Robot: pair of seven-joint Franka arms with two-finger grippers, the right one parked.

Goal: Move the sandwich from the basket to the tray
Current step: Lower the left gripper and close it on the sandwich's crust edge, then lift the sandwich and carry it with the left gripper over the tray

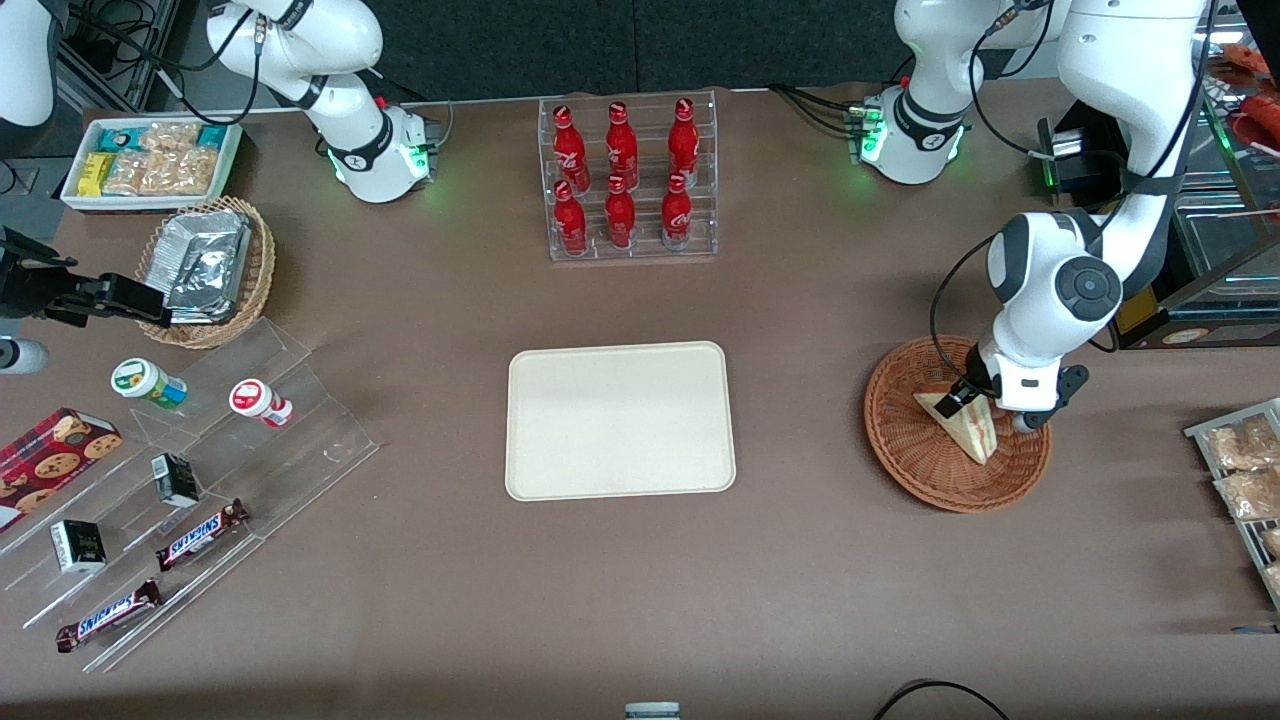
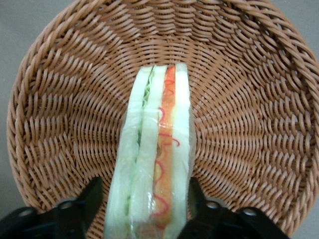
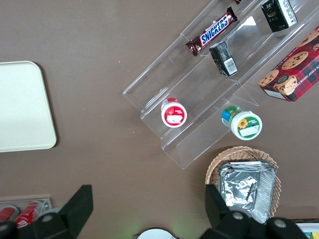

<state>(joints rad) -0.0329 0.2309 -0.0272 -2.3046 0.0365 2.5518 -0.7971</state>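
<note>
The sandwich (image 1: 962, 424), a pale bread wedge in clear wrap with red and green filling, lies in the reddish-brown woven basket (image 1: 925, 478) toward the working arm's end of the table. My left gripper (image 1: 987, 404) is down in the basket, open, with one finger on each side of the sandwich. In the left wrist view the sandwich (image 2: 154, 149) stands on edge between the black fingers (image 2: 92, 195); one finger is almost touching it and a narrow strip of the basket (image 2: 60, 114) shows by the other. The cream tray (image 1: 620, 420) lies bare at the table's middle.
A clear rack of red bottles (image 1: 627, 178) stands farther from the front camera than the tray. Snack shelves with bars and cups (image 1: 180, 470) and a tan basket of foil packets (image 1: 208, 270) lie toward the parked arm's end. Packets on a tray (image 1: 1240, 470) lie beside the basket.
</note>
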